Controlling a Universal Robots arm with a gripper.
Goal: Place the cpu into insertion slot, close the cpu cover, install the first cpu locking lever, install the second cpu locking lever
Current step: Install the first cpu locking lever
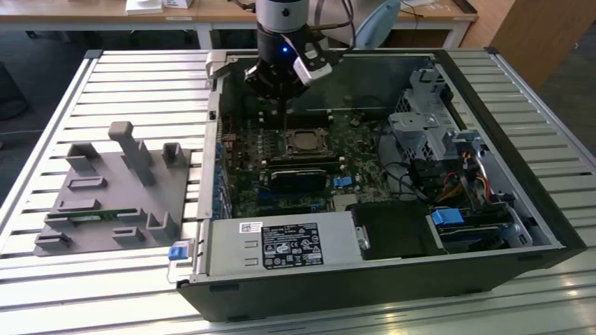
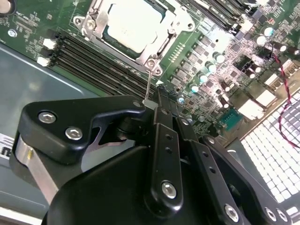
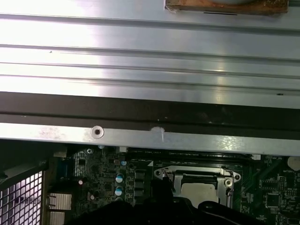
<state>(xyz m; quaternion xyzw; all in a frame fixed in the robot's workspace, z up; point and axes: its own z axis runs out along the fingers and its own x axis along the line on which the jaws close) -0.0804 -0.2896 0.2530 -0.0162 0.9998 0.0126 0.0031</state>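
Leftmost in the exterior view, a grey fixture tray [image 1: 130, 199] sits on the slatted metal table [image 1: 139, 84], just beside the open computer case [image 1: 373, 289]. Inside the case the green motherboard [image 1: 244, 188] lies flat, and the gripper [image 1: 282, 105] hangs over it, close above the cpu [image 1: 301, 142].

The cpu [image 2: 131, 21] is a flat square chip with a pale silver-grey top. It lies face up in the insertion slot [image 2: 89, 22], and the cpu cover [image 2: 117, 47] is down around it. Being square it has no long axis; 1 edge runs parallel to the black memory slots [image 2: 93, 58].

In the second wrist view, 1 thin wire locking lever [image 2: 149, 84] rises from the socket corner to the gripper [image 2: 158, 101], whose fingers are pressed together. To the exterior view's right stands a metal drive cage [image 1: 423, 118].
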